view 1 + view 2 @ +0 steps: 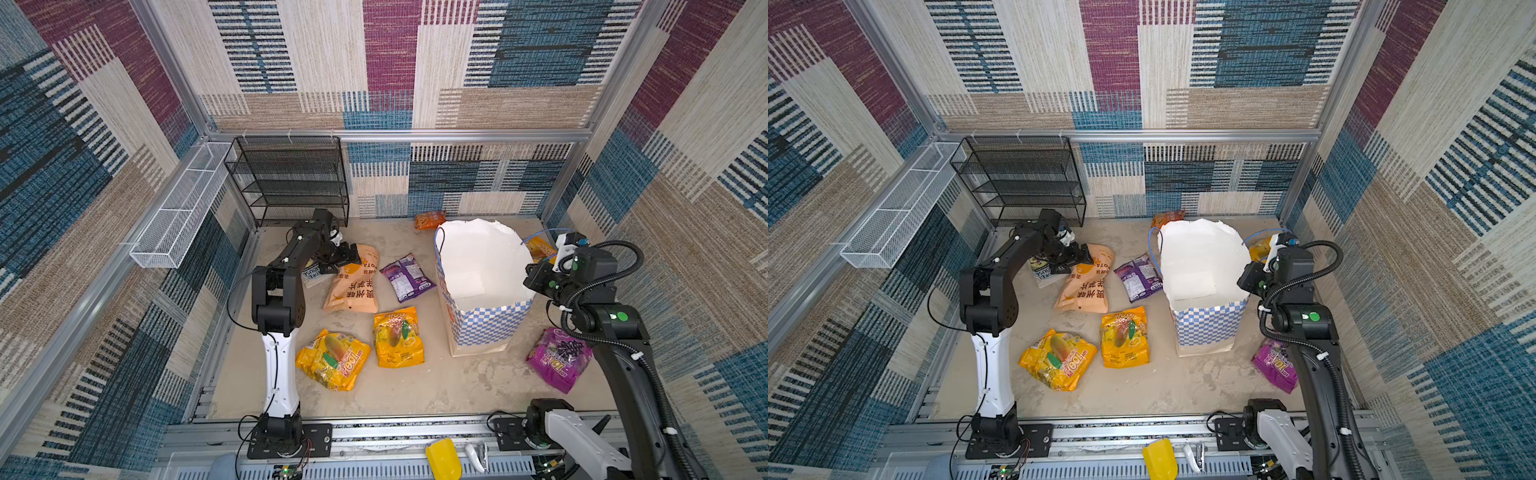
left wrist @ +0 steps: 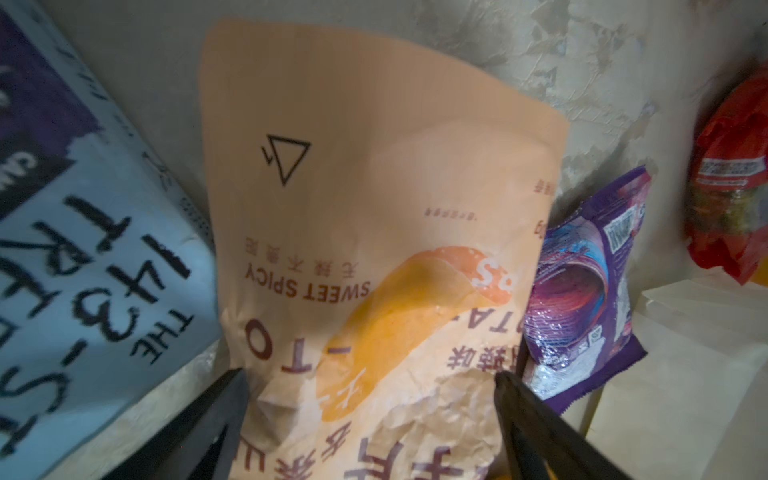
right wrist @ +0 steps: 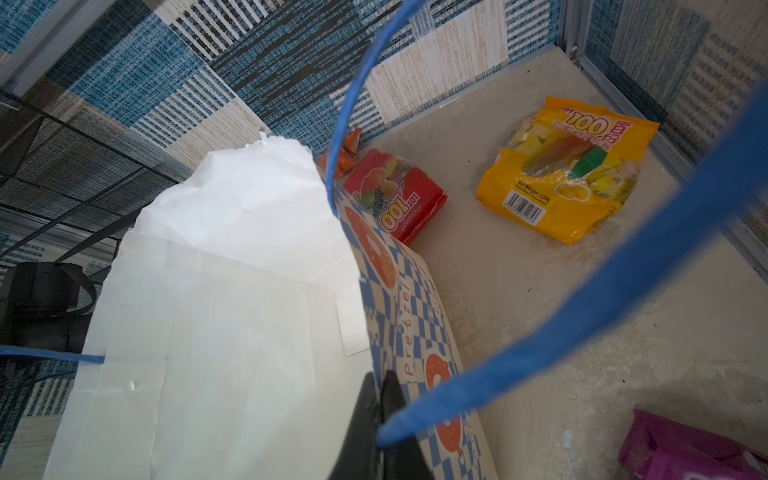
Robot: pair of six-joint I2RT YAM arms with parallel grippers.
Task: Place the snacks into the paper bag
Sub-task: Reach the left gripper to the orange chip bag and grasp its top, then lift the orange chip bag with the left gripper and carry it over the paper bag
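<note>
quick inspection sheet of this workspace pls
surface: beige mottled tabletop, no spill seen
job's things: paper bag upright, open, nothing seen inside; outside it lie the pale orange packet, small purple packet, front yellow packet, middle yellow packet, magenta packet, back yellow packet, red packet, small orange packet
clutter: book beside the pale orange packet
grippers: left gripper open, jaws either side of the pale orange packet; right gripper shut on the paper bag's rim
cables: black cable loops off the left arm; ribbed hose on the right arm
surroundings: black mesh rack, white mesh basket, patterned walls
</note>
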